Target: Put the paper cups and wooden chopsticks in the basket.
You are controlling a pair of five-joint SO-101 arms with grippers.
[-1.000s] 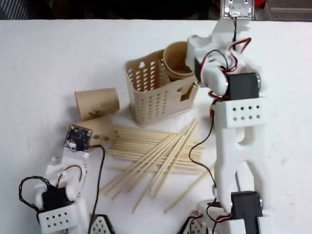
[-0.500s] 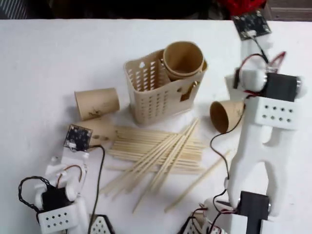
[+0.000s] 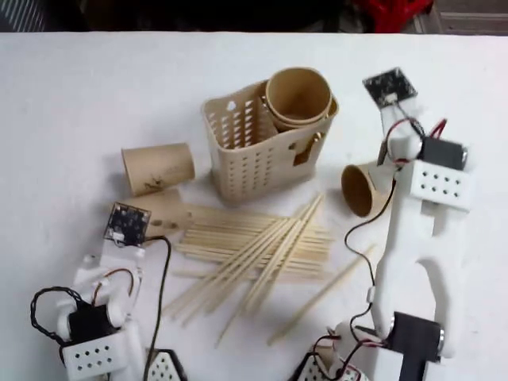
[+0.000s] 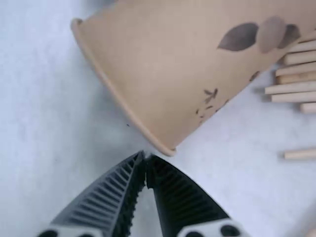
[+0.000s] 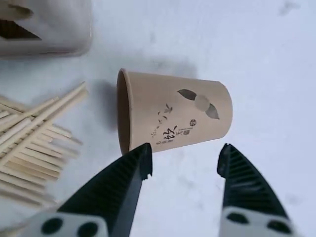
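Right wrist view, cup (image 5: 175,116) sideways, mouth toward chopsticks (image 5: 29,143)

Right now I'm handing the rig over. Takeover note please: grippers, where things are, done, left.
Left gripper shut, empty, tips beside a cup lying on its side.
Right gripper open, facing a second tipped cup right of the basket.
Done: stacked cups stand in the basket.
Left: those two cups, a third cup lying left of the basket, and all the chopsticks piled loose near it.
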